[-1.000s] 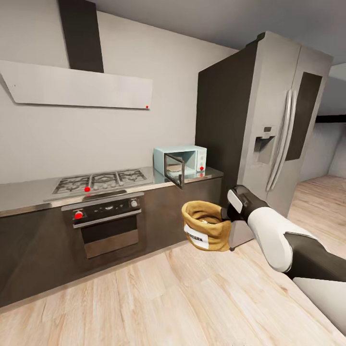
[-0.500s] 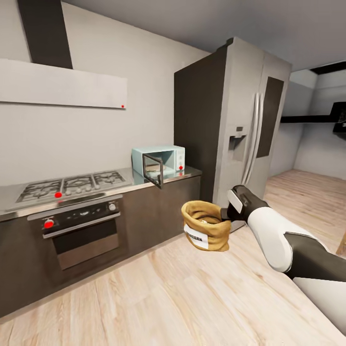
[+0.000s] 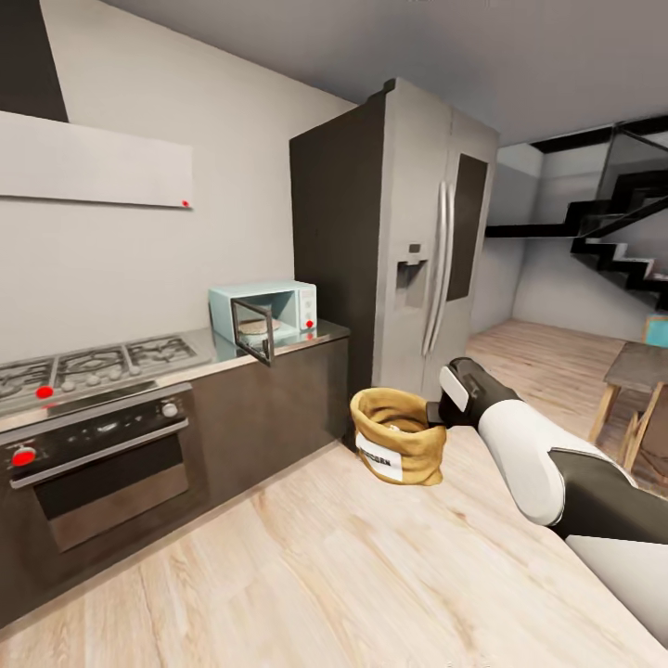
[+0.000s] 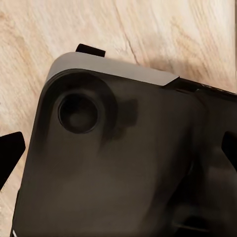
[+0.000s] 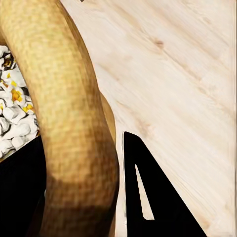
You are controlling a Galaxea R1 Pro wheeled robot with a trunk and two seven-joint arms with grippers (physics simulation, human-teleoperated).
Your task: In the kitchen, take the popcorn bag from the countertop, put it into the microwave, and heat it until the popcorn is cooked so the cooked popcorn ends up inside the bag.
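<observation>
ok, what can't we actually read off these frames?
- Floor below the left gripper: in the left wrist view a dark robot body part blocks much of it.
- Microwave contents: head view, too small; something pale sits behind the open door.
- Popcorn bag label text: head view, too blurred.
- Right gripper fingertips: head view, hidden behind the bag rim.

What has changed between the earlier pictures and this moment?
Only the head view swung right: kitchen things slid left in it and a staircase appeared. The right gripper still holds the popcorn bag by its rim, in the same place. The microwave door stays open.
</observation>
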